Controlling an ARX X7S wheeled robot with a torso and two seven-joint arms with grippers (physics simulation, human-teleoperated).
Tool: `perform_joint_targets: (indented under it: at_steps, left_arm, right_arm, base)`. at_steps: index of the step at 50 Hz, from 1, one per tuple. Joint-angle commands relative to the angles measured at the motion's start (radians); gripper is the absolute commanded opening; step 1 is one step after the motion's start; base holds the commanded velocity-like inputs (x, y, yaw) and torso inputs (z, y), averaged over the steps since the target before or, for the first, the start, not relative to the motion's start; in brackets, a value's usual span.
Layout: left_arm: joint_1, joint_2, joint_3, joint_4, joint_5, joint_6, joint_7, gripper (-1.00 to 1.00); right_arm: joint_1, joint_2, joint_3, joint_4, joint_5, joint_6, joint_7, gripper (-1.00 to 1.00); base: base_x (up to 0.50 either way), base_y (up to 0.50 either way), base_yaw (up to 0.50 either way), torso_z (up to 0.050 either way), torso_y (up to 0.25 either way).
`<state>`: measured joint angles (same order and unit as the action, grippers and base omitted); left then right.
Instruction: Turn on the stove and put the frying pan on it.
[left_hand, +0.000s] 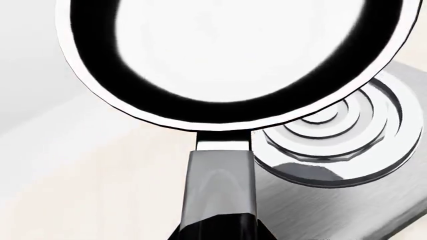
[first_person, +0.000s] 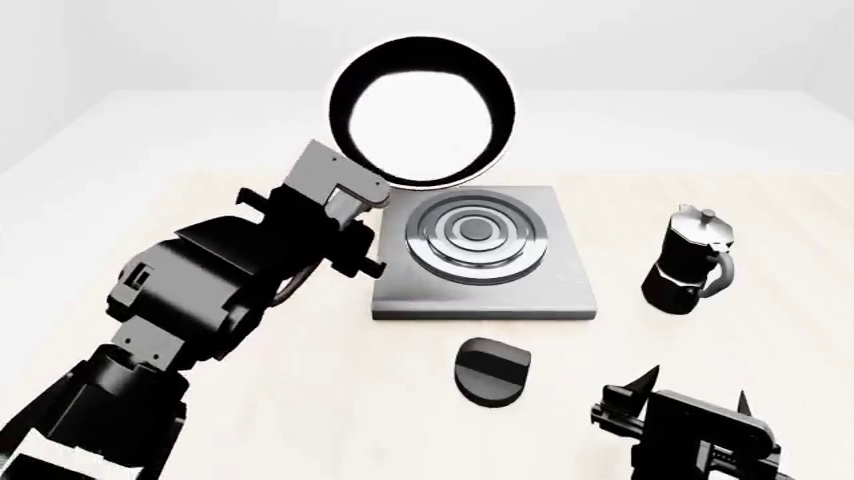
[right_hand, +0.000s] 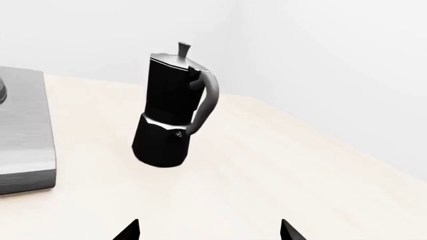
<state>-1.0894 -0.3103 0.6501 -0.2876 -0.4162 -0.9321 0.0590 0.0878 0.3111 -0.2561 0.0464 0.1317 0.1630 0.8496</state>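
Note:
My left gripper (first_person: 363, 215) is shut on the grey handle (left_hand: 220, 185) of the frying pan (first_person: 422, 110), a round black pan with a shiny inside. It holds the pan in the air, tilted, above the far left edge of the stove (first_person: 483, 298). The stove is a flat grey square hotplate with a ring burner (first_person: 477, 237); in the left wrist view the burner (left_hand: 333, 130) shows beside and below the pan (left_hand: 233, 55). A small black round knob (first_person: 493, 368) lies on the table in front of the stove. My right gripper (first_person: 697, 395) is open and empty, low at the front right.
A black moka pot (first_person: 690, 260) with a silver band round its middle stands right of the stove; it also shows in the right wrist view (right_hand: 172, 107), with the stove's edge (right_hand: 27, 125) beside it. The light table runs to a white wall behind.

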Motion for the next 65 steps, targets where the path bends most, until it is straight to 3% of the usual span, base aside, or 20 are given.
perform_joint_targets:
  at_steps: [1,15,22,26,27,32,43,48,65]
  left_arm:
    - [-0.105,0.06,0.042,-0.091,0.058,-0.025,0.057,-1.0]
    - [-0.116,0.092,0.005,-0.078,0.033,-0.041,0.029,-1.0]
    - [-0.153,0.129,-0.022,-0.084,0.001,-0.153,0.004,-1.0]
    - [-0.168,0.12,0.072,-0.072,0.028,-0.161,0.043,-1.0]
    - [-0.181,0.117,0.107,-0.083,0.021,-0.173,0.088,-1.0]
    - [-0.203,0.158,0.054,-0.172,0.004,-0.208,0.062,-1.0]
    - [-0.247,0.195,0.087,-0.247,-0.002,-0.223,0.101,-1.0]
    - [-0.253,0.22,0.024,-0.319,-0.037,-0.217,0.104,-1.0]
    - [-0.25,0.263,0.002,-0.429,-0.064,-0.182,0.1,-1.0]
  right_arm:
    - [0.004,0.001,-0.004,0.006,0.001,-0.003,-0.002,1.0]
    - [0.004,0.004,-0.007,0.008,0.002,-0.004,-0.003,1.0]
    - [0.002,0.006,-0.008,0.002,0.002,0.0,0.001,1.0]
    - [0.004,0.007,-0.009,0.002,0.0,0.0,0.002,1.0]
    - [0.004,0.006,-0.009,0.004,0.001,-0.001,0.001,1.0]
    - [0.007,0.006,-0.009,0.01,0.003,-0.005,0.0,1.0]
    - [0.01,0.006,-0.014,0.007,0.003,0.001,0.001,1.0]
    - [0.012,0.006,-0.015,0.011,0.003,-0.002,0.0,1.0]
    - [0.013,0.01,-0.02,0.011,0.003,0.002,-0.001,1.0]
  base:
    - [0.0,0.0,0.0,0.0,0.0]
    - [0.0,0.0,0.0,0.0,0.002]
    - [0.0,0.0,0.0,0.0,0.001]
    - [0.0,0.0,0.0,0.0,0.002]
    - [0.0,0.0,0.0,0.0,0.0]
    - [0.0,0.0,0.0,0.0,0.002]
    - [0.0,0.0,0.0,0.0,0.001]
    - [0.0,0.0,0.0,0.0,0.002]
    - [0.0,0.0,0.0,0.001,0.002]
